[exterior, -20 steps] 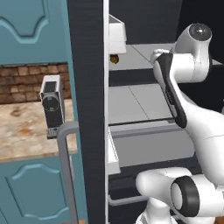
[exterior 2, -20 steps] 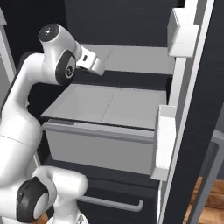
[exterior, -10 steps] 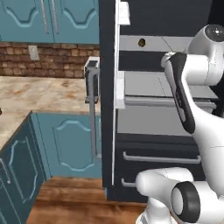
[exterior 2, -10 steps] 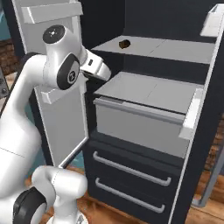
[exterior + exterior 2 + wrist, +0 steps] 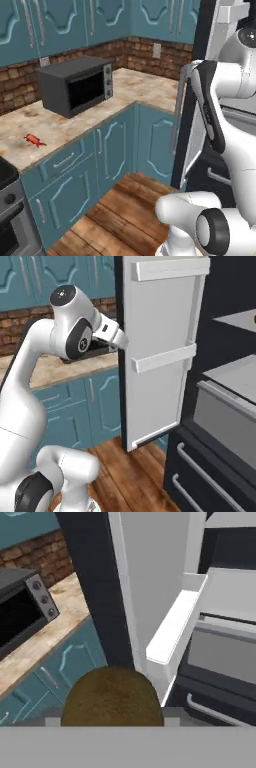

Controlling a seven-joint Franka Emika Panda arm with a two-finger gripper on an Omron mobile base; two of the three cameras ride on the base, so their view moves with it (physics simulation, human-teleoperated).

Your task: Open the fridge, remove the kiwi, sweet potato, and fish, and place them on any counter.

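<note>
The claw point(image 5: 112, 724) is partly closed on the kiwi point(image 5: 112, 697), a dull olive-brown fruit seated between its fingers at the bottom of the hand view. In the right base view the claw end point(image 5: 120, 340) sits just beside the outer edge of the open fridge door point(image 5: 160, 351).

The fridge point(image 5: 220, 637) stands open. The door's white inner face carries two white door shelves, one at the top and one at mid height. Inside the black cabinet are grey shelves and a grey drawer front; below it are two dark drawers with grey bar handles point(image 5: 205, 461).

The desk point(image 5: 100, 107) is a beige marbled L-shaped worktop on teal cabinet fronts point(image 5: 75, 170), backed by a red-brown brick backsplash point(image 5: 145, 52) with teal wall cabinets above. A dark grey microwave point(image 5: 75, 87) stands near the inner corner of the desk, against the backsplash. The fish point(image 5: 34, 140), small and bright red, lies on the desk near its front edge, towards the end by the black stove point(image 5: 10, 215). The floor point(image 5: 125, 210) is brown wood planking.
</note>
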